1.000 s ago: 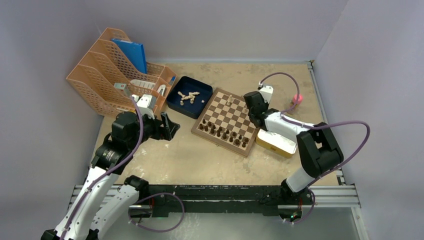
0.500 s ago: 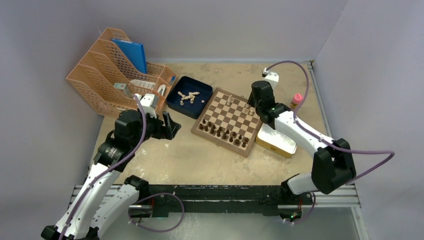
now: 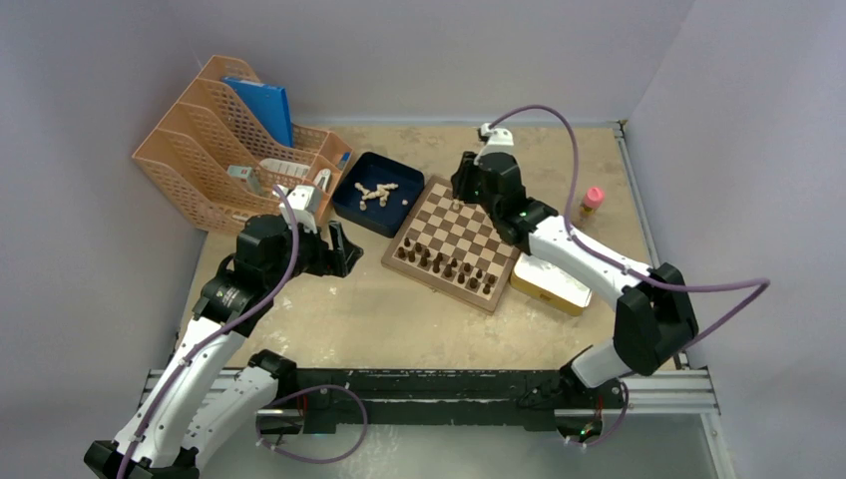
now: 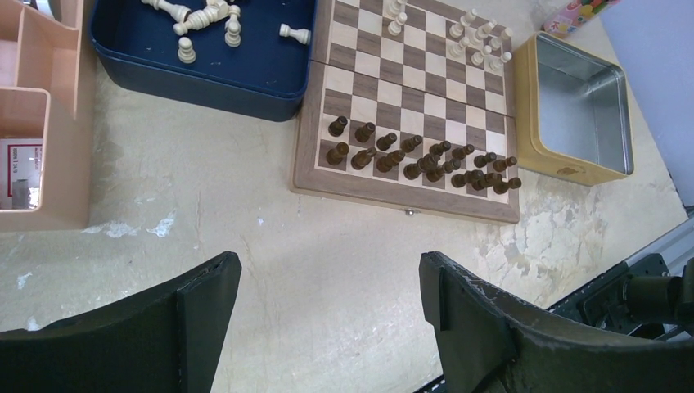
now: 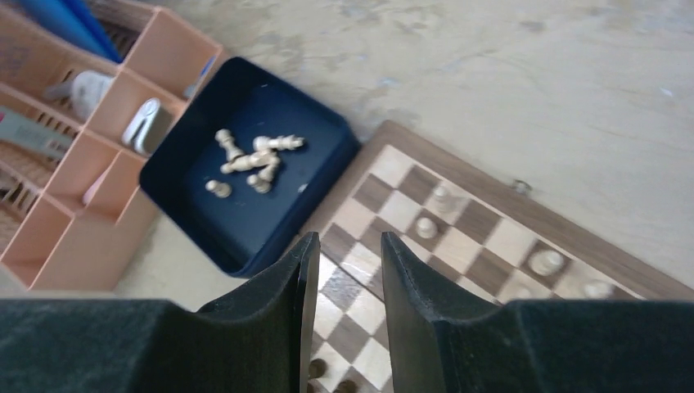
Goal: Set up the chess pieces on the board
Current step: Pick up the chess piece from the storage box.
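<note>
The board (image 3: pixel 429 225) lies mid-table. Dark brown pieces (image 3: pixel 449 267) fill its near rows. Several light beige chess pieces (image 4: pixel 479 41) stand along its far rows, and some show in the right wrist view (image 5: pixel 425 228). More beige pieces (image 3: pixel 374 195) lie loose in the dark blue tray (image 3: pixel 351 215), also in the right wrist view (image 5: pixel 250 160). My right gripper (image 3: pixel 461 187) hovers over the board's far left corner, its fingers (image 5: pixel 349 241) a narrow gap apart and empty. My left gripper (image 3: pixel 339 249) is wide open and empty (image 4: pixel 327 270) above bare table left of the board.
A yellow-rimmed metal tin (image 3: pixel 549 284) sits against the board's right side. An orange desk organiser (image 3: pixel 229 150) stands at the far left beside the tray. A small pink-capped bottle (image 3: pixel 593 200) stands at the right.
My right arm has swung from the board's right edge across to its far left corner, toward the tray. My left arm has barely moved.
</note>
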Robot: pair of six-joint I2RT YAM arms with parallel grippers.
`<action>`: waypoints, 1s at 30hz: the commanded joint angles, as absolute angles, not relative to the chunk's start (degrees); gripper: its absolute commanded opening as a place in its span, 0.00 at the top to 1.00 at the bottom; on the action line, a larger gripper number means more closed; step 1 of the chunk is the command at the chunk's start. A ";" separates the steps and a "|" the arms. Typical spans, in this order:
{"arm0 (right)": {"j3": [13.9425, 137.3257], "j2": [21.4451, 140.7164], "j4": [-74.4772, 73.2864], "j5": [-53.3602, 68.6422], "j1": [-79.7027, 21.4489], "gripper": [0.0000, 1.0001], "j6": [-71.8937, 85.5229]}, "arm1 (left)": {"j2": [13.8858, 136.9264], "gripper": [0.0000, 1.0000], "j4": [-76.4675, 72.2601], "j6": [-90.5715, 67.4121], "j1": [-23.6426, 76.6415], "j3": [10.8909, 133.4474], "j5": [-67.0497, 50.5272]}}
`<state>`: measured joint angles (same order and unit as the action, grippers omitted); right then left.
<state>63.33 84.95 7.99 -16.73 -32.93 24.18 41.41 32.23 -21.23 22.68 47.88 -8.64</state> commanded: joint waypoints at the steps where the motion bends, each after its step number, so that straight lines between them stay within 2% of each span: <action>1: 69.24 88.93 12.81 -12.21 -34.79 0.64 20.36 | 41.17 0.20 30.27 -20.57 23.02 48.45 -8.03; 10: 76.09 98.31 15.43 -8.03 -36.85 0.64 15.94 | 40.50 0.20 29.77 -20.53 22.97 48.14 -7.38; 26: 110.51 127.09 1.67 -7.96 -41.06 0.64 6.29 | 40.45 0.20 30.18 -20.21 22.96 48.35 -8.09; 30: 114.99 131.67 0.13 -8.99 -41.05 0.63 6.06 | 40.15 0.20 30.52 -20.13 23.00 48.54 -7.97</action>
